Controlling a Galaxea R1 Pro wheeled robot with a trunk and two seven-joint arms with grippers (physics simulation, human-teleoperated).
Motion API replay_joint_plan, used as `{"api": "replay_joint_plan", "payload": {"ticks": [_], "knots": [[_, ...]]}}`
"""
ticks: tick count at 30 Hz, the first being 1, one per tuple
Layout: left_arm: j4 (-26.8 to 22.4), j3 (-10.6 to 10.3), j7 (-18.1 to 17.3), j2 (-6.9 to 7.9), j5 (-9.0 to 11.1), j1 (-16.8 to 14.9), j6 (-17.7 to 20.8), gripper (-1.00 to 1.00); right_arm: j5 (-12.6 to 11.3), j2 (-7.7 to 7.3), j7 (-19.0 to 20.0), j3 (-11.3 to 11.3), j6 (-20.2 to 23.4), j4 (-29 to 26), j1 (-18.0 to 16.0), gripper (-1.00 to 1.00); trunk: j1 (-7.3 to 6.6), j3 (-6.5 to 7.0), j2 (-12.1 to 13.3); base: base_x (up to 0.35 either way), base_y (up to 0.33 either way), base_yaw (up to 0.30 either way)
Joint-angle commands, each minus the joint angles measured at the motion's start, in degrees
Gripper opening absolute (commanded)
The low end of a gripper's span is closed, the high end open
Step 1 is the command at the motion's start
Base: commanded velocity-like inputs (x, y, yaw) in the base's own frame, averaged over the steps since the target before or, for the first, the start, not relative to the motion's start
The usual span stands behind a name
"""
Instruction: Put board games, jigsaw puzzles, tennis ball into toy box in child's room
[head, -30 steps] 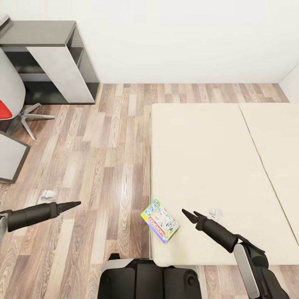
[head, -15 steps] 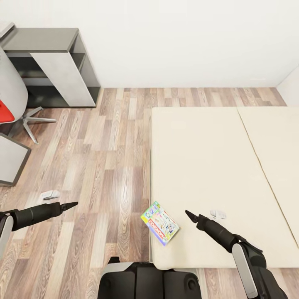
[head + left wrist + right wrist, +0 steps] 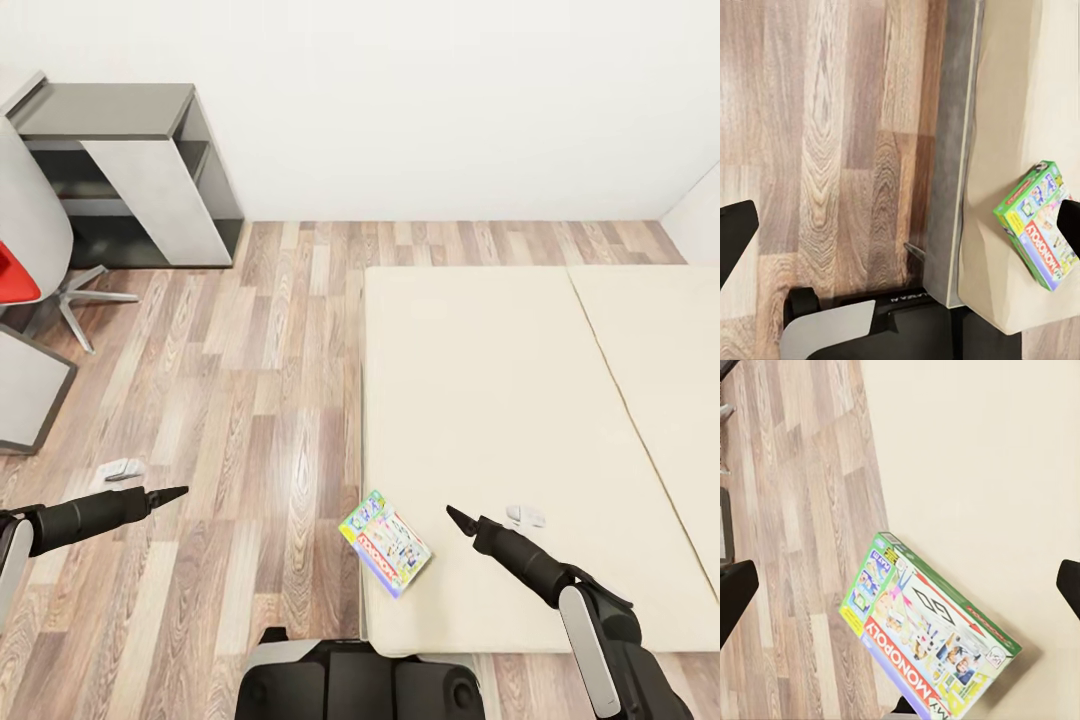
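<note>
One board game [image 3: 385,541], a green-edged box lettered "MONOPOLY", is lying flat at the near left corner of the bed [image 3: 520,400], slightly overhanging the mattress edge and turned at an angle to it. Seen from the right wrist [image 3: 930,634], its printed lid is facing up, with the red title band along one long side. Both arms are reaching forward at the near side of the scene. The right gripper [image 3: 458,519] is hovering over the mattress, just right of the box and apart from it; its fingers are showing wide apart at the edges of the right wrist view, holding nothing. The left gripper [image 3: 170,493] is hanging over the wood-plank floor [image 3: 250,400], well left of the bed, likewise spread and empty. Far left, a dark grey desk [image 3: 120,150] is standing against the white wall [image 3: 420,100], with a chair [image 3: 40,260] beside it.
</note>
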Motion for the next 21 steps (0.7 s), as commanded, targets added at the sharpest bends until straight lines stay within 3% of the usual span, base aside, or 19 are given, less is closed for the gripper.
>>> {"api": "replay_joint_plan", "payload": {"ticks": [1, 21], "knots": [[0.0, 0.0, 0.1, 0.02, 0.4, 0.0, 0.5, 1.00, -0.4, 0.03, 0.1, -0.1, 0.5, 0.0, 0.0, 1.00, 0.04, 0.03, -0.1, 0.000, 0.000, 0.000], [0.0, 0.0, 0.1, 0.05, 0.4, 0.0, 0.4, 1.00, -0.4, 0.10, 0.1, 0.0, 0.4, 0.0, 0.0, 1.00, 0.04, 1.91, -0.1, 0.000, 0.000, 0.000]]}}
